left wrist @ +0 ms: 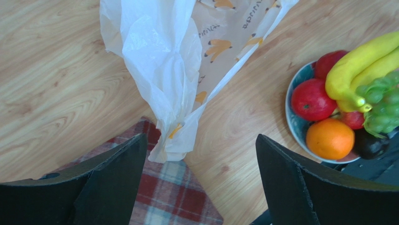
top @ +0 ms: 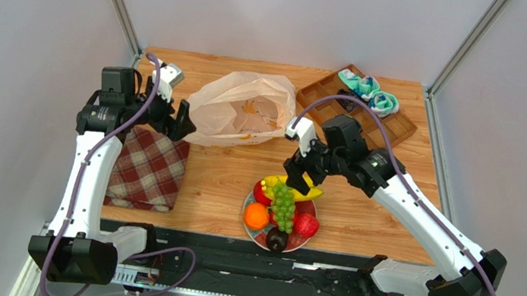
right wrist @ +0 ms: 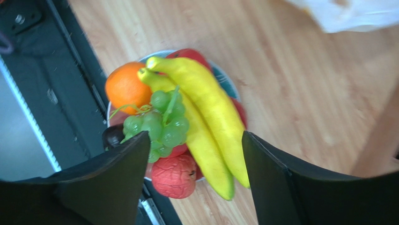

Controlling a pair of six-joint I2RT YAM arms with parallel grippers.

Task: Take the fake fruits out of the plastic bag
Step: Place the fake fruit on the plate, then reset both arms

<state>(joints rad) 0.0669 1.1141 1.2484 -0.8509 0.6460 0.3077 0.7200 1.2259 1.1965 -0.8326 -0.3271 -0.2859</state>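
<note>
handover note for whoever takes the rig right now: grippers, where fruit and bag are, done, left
Left gripper: open over a corner of the plastic bag, not gripping it.
Right gripper: open above the plate, holding nothing.
Fake fruits: bananas, grapes, orange, red fruits, strawberry and dark fruit piled on the plate.
The bag lies slack beyond the plate, next to the plaid cloth.
Done: those fruits are out.
Left: check the bag; whether anything remains inside does not show.

Left fingers (left wrist: 112, 183) spread wide — right fingers (right wrist: 107, 187) likewise, pointing downward.
</note>
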